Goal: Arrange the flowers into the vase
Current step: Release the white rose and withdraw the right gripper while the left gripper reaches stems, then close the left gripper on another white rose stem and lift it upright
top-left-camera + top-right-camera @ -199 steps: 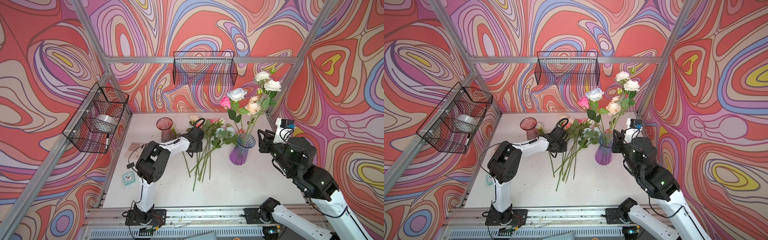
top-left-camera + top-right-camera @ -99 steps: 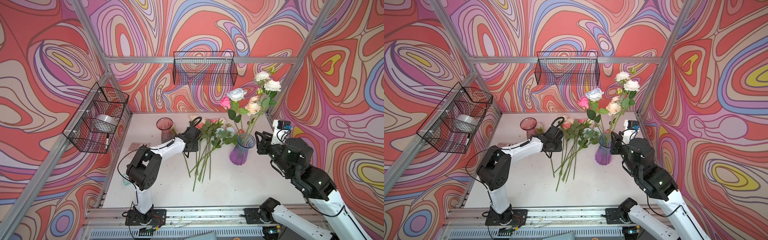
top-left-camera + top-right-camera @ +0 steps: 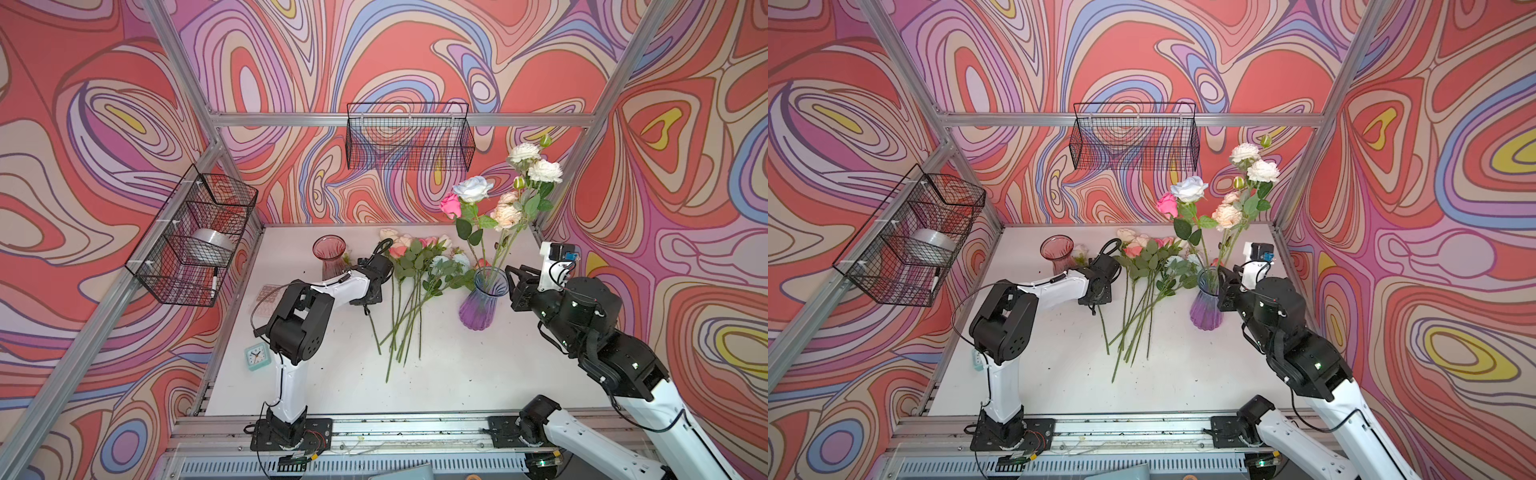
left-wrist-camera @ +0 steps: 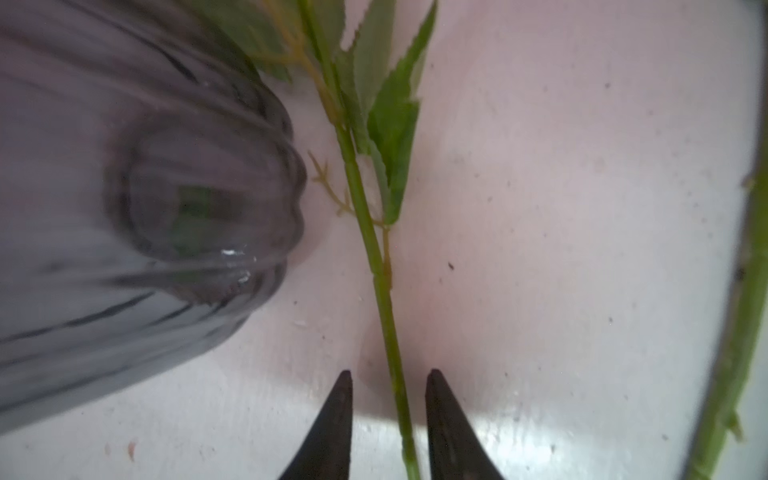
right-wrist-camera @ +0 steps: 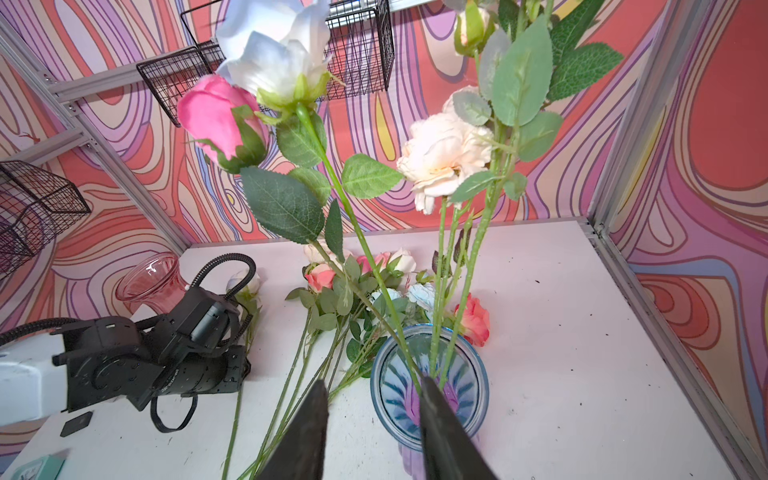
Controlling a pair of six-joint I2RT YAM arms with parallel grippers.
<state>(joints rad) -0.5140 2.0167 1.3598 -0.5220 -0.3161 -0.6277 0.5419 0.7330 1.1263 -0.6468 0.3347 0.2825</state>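
Table: the white top [image 3: 457, 374] fills the lower middle of both top views.
Wire baskets: the back basket [image 3: 409, 137] hangs at upper centre; the side basket [image 3: 195, 237] hangs at centre left.
Standing flowers: white, pale blue, pink and peach blooms [image 3: 505, 216] rise right of centre, with their stems down in the purple vase [image 3: 478, 305].
Loose flowers: a leafy bunch [image 3: 409, 266] lies flat at centre between the two vases, with blooms toward the back wall and stems fanning toward the lower edge.
Purple vase: it stands upright, right of centre, just beside the bunch's leaves.
Pink vase: it [image 3: 328, 257] stands upright, left of the bunch, and holds no stems.
Right gripper: it [image 5: 370, 384] hovers short of the purple vase, higher than its mouth. The jaws stand partly apart, with both fingers in free air, clear of the vase. Nothing is pinched.
Left gripper: it [image 4: 388, 376] is low over the table beside the pink vase. The jaws are narrow but apart, straddling one green stem [image 4: 374, 257], with a gap on each side.
Clock: a small mint clock [image 3: 257, 355] sits at the table's left edge.
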